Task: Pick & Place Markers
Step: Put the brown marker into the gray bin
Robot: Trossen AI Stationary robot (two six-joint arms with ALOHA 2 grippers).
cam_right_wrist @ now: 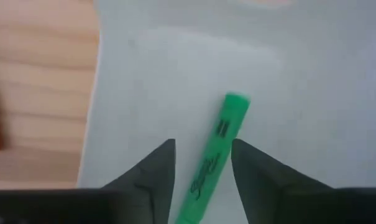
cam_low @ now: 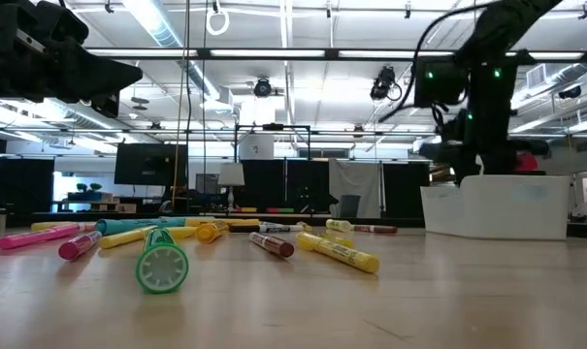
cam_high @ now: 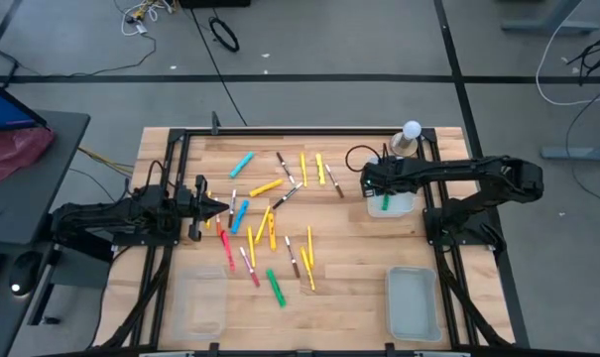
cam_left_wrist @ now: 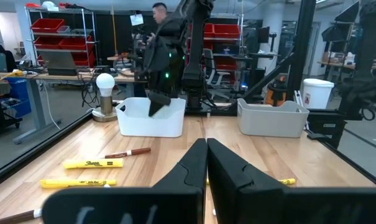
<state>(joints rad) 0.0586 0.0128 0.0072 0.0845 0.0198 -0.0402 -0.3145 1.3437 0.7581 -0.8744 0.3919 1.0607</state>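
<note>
green marker [cam_right_wrist: 215, 155] lies flat on the floor of the white bin [cam_right_wrist: 312, 74] at the table's far right, between the parted fingers [cam_right_wrist: 153, 171] of the right gripper [cam_high: 376, 184], which do not touch it. the left gripper [cam_high: 218, 207] hovers above the scattered markers [cam_high: 270, 223] mid-table, its fingers [cam_left_wrist: 231, 168] pressed together and holding nothing.

bright, even light from long ceiling tube lamps [cam_low: 167, 29] at the low view's top; the nearest round-ended green marker [cam_low: 162, 264] is sharp.
</note>
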